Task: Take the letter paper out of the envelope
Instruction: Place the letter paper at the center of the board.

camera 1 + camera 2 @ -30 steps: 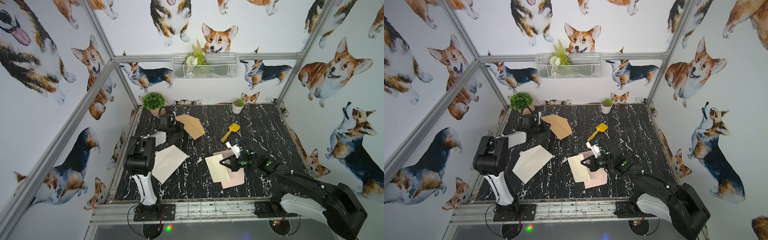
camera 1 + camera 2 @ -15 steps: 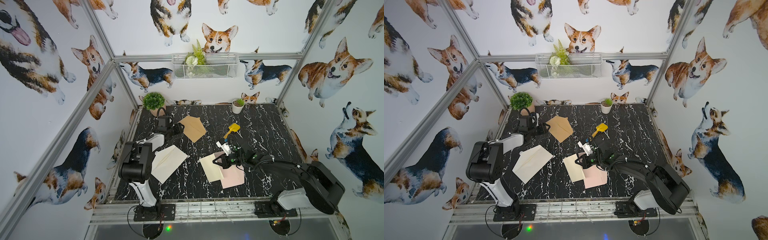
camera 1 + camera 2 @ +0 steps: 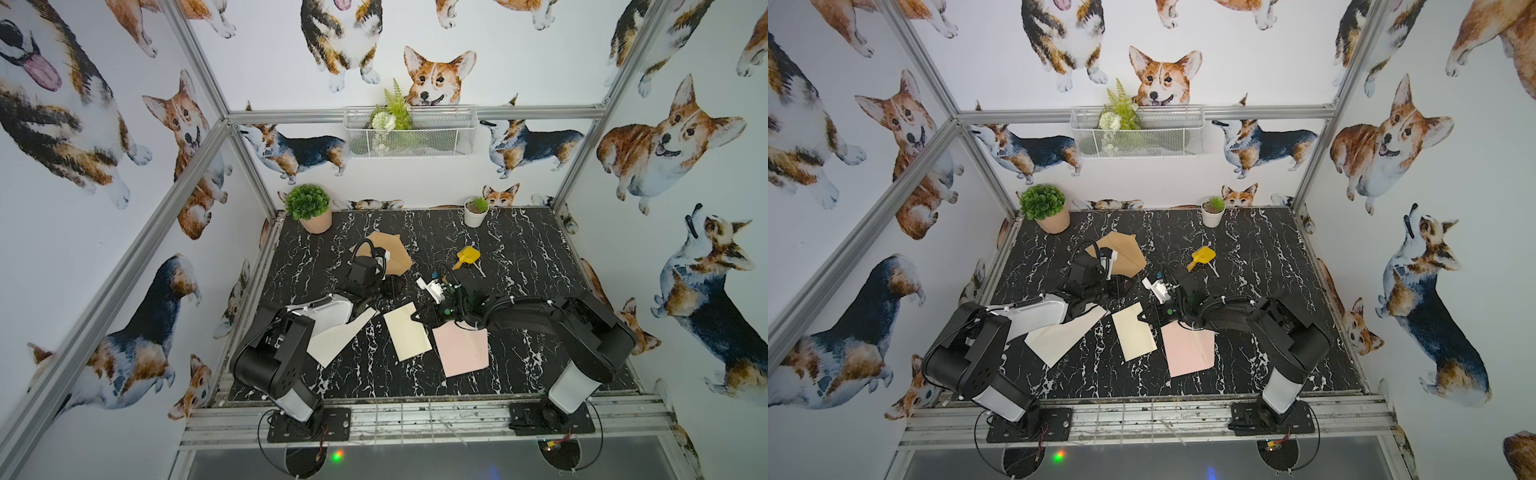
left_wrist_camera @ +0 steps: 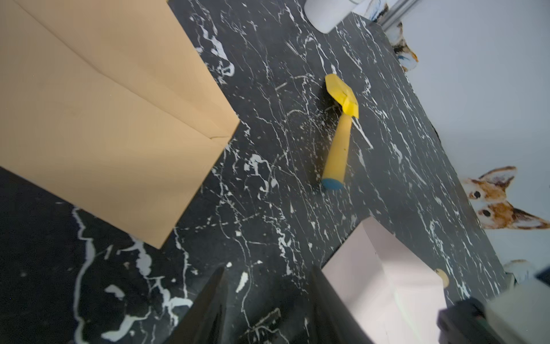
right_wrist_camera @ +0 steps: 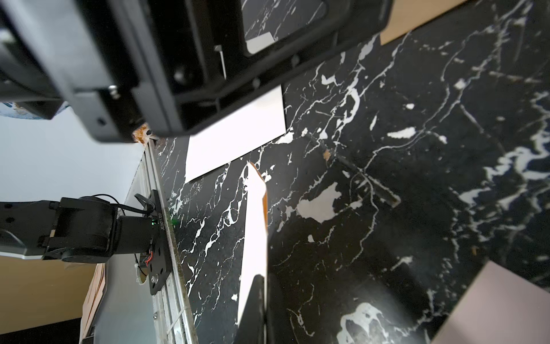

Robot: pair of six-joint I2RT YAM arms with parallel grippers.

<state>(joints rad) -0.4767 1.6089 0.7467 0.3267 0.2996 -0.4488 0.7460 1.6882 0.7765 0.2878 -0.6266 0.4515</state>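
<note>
Right jaws: pinched fully together on the far right corner of the cream letter paper (image 3: 407, 331). The right wrist view shows the sheet nearly edge-on, running straight out from the tips.

Bench frame (12 = back wall): the sheet runs from those jaws toward 6–7. Its long axis is roughly 12–6 with a slight lean to 11–5, and in both top views it looks about flat on the bench (image 3: 519, 257).

The pink envelope (image 3: 461, 347) sits at 4–5 from the jaws, just beside the sheet's right edge. I can't tell whether a sliver of the sheet is overlapped there. My read is that the paper is essentially out, so what's left is clearing it. I'd pull toward 9–10, away from the pink envelope, not along the long axis.

Left jaws: partway apart with nothing between them, over bare bench at about 11 from the sheet. They are near it, not touching.

The brown envelope (image 3: 395, 253) is at 12 of the left jaws and the white envelope (image 3: 340, 336) at 7, partly under that arm (neither is in play, I think).

The right arm is nearer and has the grip. The left is only useful for pinning the pink envelope if it drags along.
</note>
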